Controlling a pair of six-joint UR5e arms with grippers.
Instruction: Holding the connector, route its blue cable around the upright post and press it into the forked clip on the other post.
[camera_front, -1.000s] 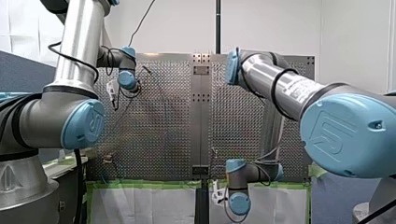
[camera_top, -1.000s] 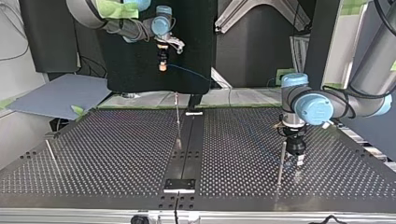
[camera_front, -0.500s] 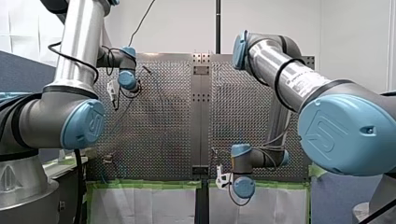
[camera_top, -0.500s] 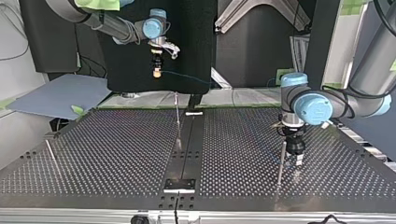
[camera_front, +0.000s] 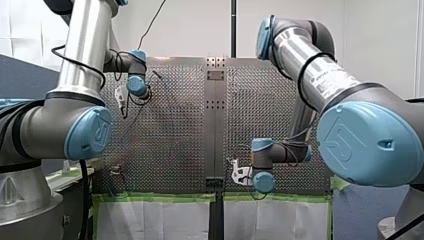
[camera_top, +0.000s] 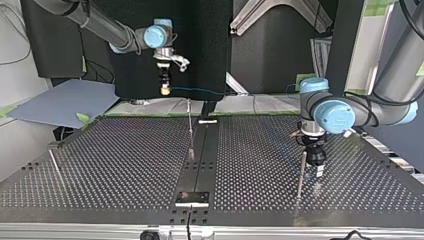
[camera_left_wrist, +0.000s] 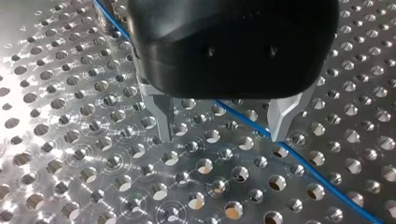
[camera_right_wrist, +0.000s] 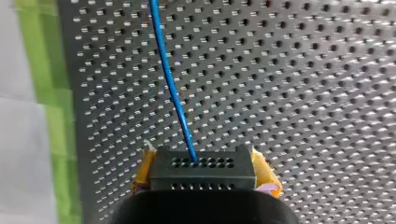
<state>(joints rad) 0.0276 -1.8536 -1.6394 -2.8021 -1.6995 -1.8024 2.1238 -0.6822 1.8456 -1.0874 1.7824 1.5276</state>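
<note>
Top view: right claw (camera_top: 163, 89) high over desk's (camera_top: 125, 165) far edge, far from upright post (camera_top: 301, 172), gripping connector (camera_right_wrist: 202, 175) | left claw (camera_left_wrist: 223, 135) wide, vertical beside post, blue cable (camera_left_wrist: 322, 179) beneath.

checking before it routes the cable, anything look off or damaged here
Nothing stands out. The connector sits square between the right gripper's yellow pads, and its cable runs out without kinks. The left gripper hangs open over the cable lying on the table.
</note>
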